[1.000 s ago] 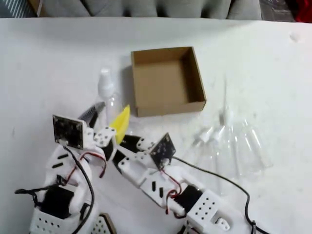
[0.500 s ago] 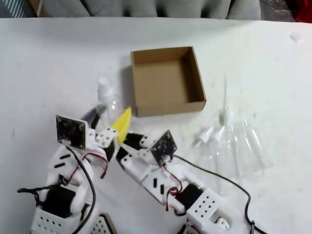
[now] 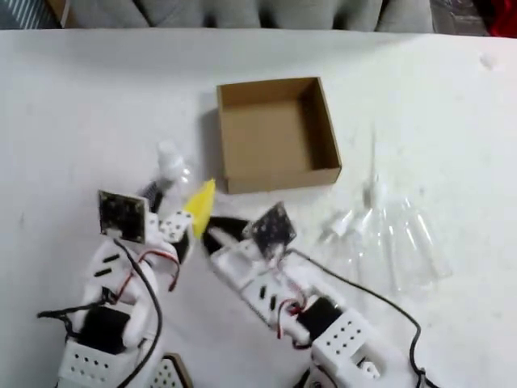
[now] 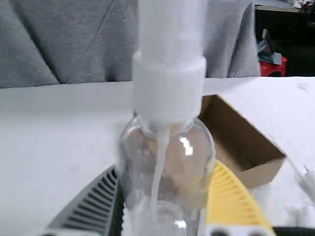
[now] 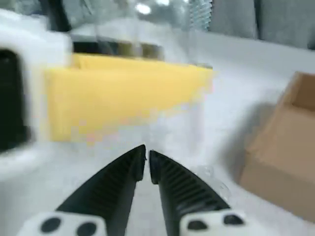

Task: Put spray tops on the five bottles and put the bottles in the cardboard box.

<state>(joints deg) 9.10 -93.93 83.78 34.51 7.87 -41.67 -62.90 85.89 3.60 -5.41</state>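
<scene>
My left gripper [image 3: 178, 198] is shut on a clear bottle [image 4: 165, 172] with a white spray top [image 4: 170, 73] on its neck; the bottle [image 3: 171, 166] sits between the grey finger [image 4: 96, 206] and the yellow finger [image 4: 231, 201], left of the cardboard box [image 3: 275, 129]. My right gripper [image 5: 146, 153] has its black fingers shut on nothing, just beside the left gripper's yellow finger [image 5: 123, 93]. In the high view the right gripper [image 3: 216, 229] lies below the box. Several clear bottles [image 3: 404, 242] and loose spray tops [image 3: 339, 223] lie at the right.
The open cardboard box [image 4: 241, 142] stands mid-table with its near wall [image 3: 279, 178] toward the arms. Both arm bases take up the front edge. A grey sofa runs behind the table's far edge.
The left gripper with the bottle has drifted slightly left and toward the front. The right arm's wrist has shifted a little toward the box.
</scene>
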